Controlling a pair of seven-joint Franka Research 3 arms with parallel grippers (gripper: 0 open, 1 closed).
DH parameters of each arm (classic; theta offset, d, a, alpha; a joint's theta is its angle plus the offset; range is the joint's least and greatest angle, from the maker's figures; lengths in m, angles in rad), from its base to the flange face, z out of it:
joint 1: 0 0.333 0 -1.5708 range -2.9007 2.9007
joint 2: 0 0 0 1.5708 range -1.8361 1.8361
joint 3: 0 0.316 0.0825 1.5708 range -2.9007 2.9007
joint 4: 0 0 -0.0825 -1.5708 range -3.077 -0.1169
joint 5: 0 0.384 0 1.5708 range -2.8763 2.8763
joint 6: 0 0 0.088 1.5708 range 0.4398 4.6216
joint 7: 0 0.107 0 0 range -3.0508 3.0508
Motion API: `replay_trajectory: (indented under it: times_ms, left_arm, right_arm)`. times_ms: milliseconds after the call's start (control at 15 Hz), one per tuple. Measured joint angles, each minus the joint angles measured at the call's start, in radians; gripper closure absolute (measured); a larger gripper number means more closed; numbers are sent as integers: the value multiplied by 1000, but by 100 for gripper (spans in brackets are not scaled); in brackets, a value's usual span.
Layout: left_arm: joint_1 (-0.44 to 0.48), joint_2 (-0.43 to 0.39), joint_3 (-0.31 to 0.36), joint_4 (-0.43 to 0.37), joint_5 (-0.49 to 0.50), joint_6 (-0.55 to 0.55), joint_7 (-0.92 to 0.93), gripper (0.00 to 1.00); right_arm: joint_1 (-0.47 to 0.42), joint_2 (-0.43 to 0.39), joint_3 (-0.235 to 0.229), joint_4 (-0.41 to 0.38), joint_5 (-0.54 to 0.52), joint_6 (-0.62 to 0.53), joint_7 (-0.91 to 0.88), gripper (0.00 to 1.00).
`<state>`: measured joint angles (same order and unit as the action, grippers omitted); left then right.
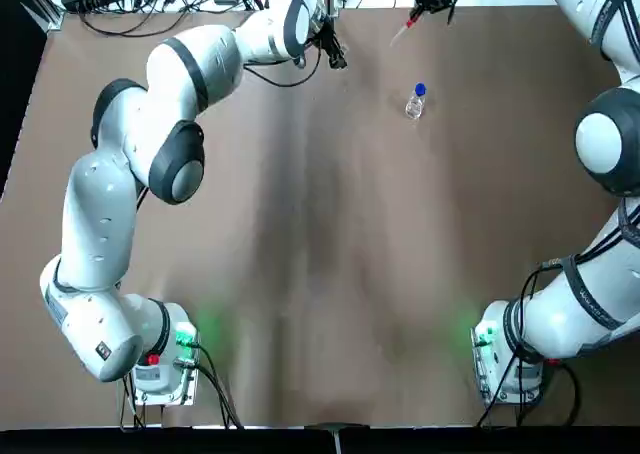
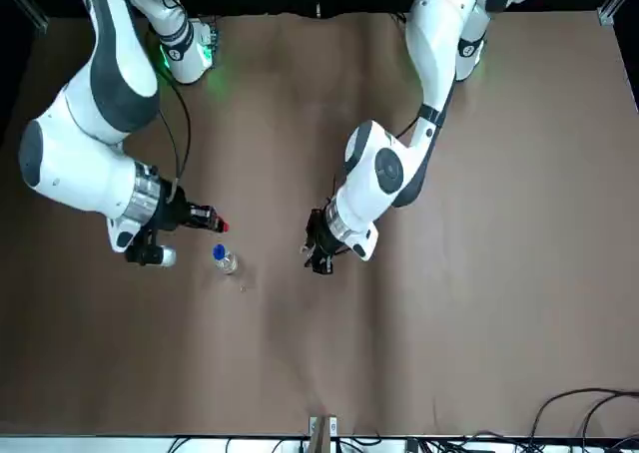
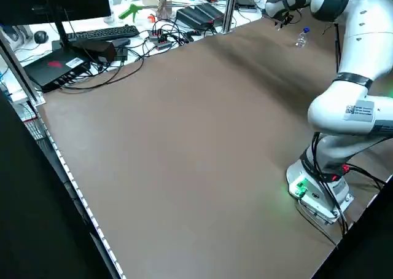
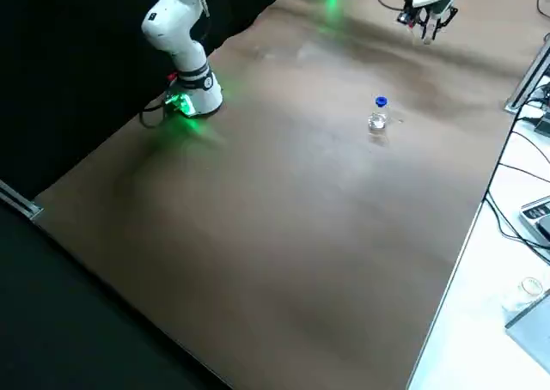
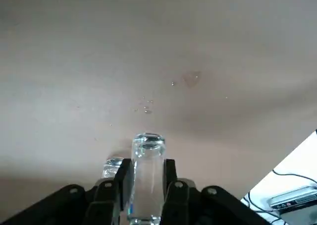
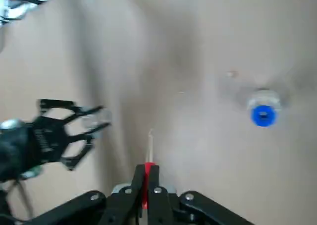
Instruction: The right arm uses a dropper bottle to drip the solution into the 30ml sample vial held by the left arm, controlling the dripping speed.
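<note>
Right gripper (image 6: 147,168): raised over the far part of the surface (image 1: 320,234), jaws closed in on the red cap (image 6: 148,180) of a dropper; its slim pale tip (image 6: 150,146) reaches out past the jaws.
Left gripper (image 5: 148,161): also over the far part of the surface, on the left arm's side, well apart from the right one; jaws parted only by the width of the vial they grip.
Sample vial (image 5: 148,178): clear, pinched between the left jaws, lying along them, with one end standing out beyond their ends; contents cannot be told.
Dropper bottle (image 4: 377,120): upright on the surface with its blue collar (image 4: 381,101) on top, outside both pairs of jaws, below and near the right gripper, farther from the left one.
Dropper and vial: apart, with open space between the tip and the vial.
Droplets (image 5: 147,108): a few small clear beads on the surface, beyond the left jaws in the left wrist view.
Bench beside the surface: keyboard (image 3: 103,34), monitor (image 3: 58,8) and tangled black cables (image 3: 144,48).
</note>
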<state>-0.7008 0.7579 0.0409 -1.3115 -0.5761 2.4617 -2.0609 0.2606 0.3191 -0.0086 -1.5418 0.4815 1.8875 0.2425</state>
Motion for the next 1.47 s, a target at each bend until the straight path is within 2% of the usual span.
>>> replay_trajectory:
  times_ms: [200,467,800,1133,1333,1467]
  left_arm:
    - [95,0,-78,-1,0,-10,85,67]
    - [258,3,-176,-6,0,-86,239,67]
    - [416,5,-256,-32,0,-153,404,68]
    - [662,15,-383,-110,0,-218,648,67]
    - [771,24,-402,-146,-9,-265,790,67]
    - [819,33,-404,-172,-54,-280,908,67]
  right_arm:
    - [-8,1,0,-3,-115,-38,4,95]
    - [-1,2,4,-3,-279,-99,66,96]
    - [11,14,9,-8,-323,-102,74,96]
    - [16,74,9,-14,-356,-72,76,96]
    - [16,89,9,-14,-362,-44,76,96]
    - [17,89,9,-13,-362,-35,77,96]
